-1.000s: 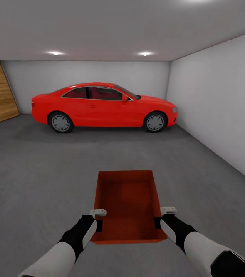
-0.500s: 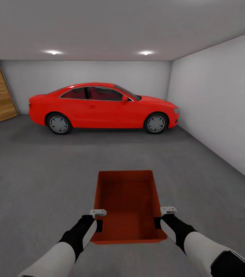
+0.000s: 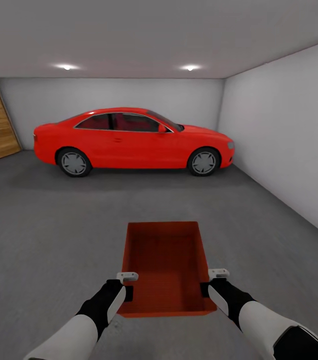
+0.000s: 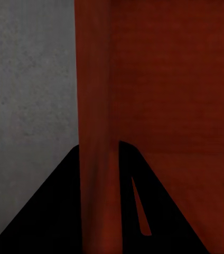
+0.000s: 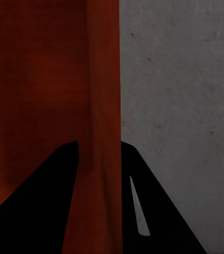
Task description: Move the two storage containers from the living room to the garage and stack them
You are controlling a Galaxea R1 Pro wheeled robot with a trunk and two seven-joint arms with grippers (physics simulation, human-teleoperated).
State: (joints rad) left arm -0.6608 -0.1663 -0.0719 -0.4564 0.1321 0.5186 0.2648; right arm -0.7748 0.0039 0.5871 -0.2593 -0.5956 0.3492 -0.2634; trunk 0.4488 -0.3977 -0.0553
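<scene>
The left gripper (image 3: 127, 284) and right gripper (image 3: 211, 281) each clamp a side wall of the red-orange storage container (image 3: 163, 265), carried above the garage's concrete floor (image 3: 54, 225).

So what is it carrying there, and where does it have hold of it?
One red-orange storage container, held by both grippers: the left gripper clamps its left side wall, the right gripper its right side wall.
</scene>
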